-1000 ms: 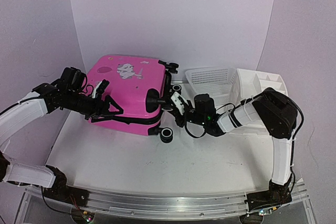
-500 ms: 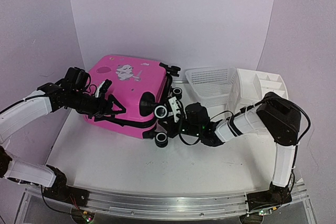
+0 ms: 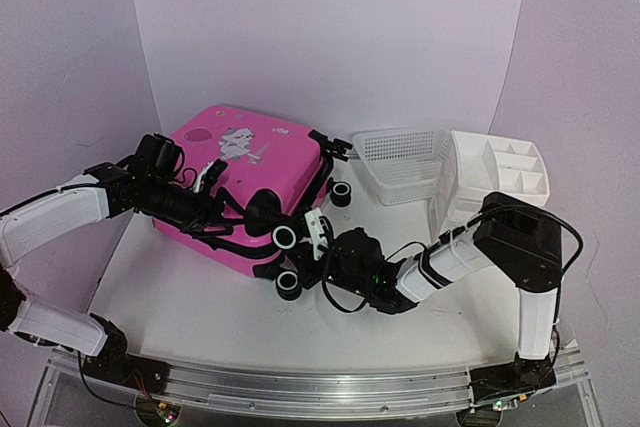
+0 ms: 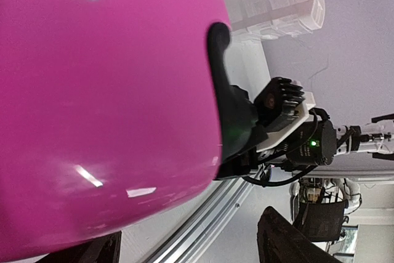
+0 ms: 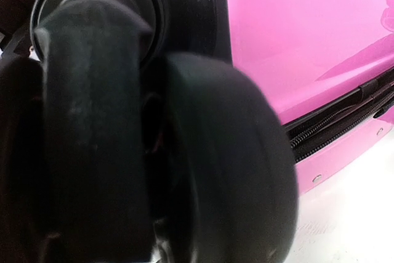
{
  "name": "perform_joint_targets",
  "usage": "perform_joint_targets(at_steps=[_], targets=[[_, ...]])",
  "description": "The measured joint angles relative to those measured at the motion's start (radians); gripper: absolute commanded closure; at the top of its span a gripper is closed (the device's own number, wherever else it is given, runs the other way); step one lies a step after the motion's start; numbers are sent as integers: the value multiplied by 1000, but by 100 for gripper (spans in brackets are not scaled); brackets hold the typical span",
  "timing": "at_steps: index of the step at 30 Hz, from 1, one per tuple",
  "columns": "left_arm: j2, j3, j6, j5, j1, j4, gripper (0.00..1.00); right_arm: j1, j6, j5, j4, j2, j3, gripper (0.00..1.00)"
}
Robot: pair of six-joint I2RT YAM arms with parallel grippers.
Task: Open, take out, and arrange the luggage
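Note:
The hot-pink luggage (image 3: 235, 162) lies flat and skewed on the table, zipper closed, cartoon print facing up. My left gripper (image 3: 222, 209) is open against its near-left side. In the left wrist view the pink shell (image 4: 104, 90) fills the left, with my spread gripper (image 4: 191, 247) at the bottom edge. My right gripper (image 3: 305, 242) is at the luggage's near-right corner, closed around a black wheel (image 3: 287, 238). That wheel (image 5: 184, 152) fills the right wrist view and hides my fingers, with the pink shell (image 5: 308, 41) and black zipper behind it.
A white mesh basket (image 3: 402, 159) and a white drawer organizer (image 3: 495, 172) stand at the back right. A second wheel (image 3: 290, 283) sits just below my right gripper, and a third (image 3: 341, 193) is at the far corner. The table's metal front rail (image 4: 203, 214) runs below.
The luggage has swung and slid toward the front left, its wheeled corner coming nearer. My right gripper moved with that corner. My left gripper shifted right along the near side.

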Motion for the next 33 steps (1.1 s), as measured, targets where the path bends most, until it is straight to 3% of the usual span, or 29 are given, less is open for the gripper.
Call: perform_joint_targets(at_steps=[8,16,23,25,26,29,33], targets=[[55,0,-33,19,-80,64,36,46,-53,99,1,13,17,100],[152,43,-77,24,-166,72,46,129,-163,253,-104,14,76,100],[220,105,-79,39,-173,67,50,137,-131,312,-114,14,78,100],[244,129,-77,43,-173,67,43,131,-119,327,-117,14,78,100],[249,134,-78,39,-173,72,33,129,-121,328,-116,14,78,100],[250,136,-72,-13,-179,83,17,128,-122,327,-100,10,76,100],[192,130,-17,-85,-171,19,7,119,-121,299,-106,-1,67,100]])
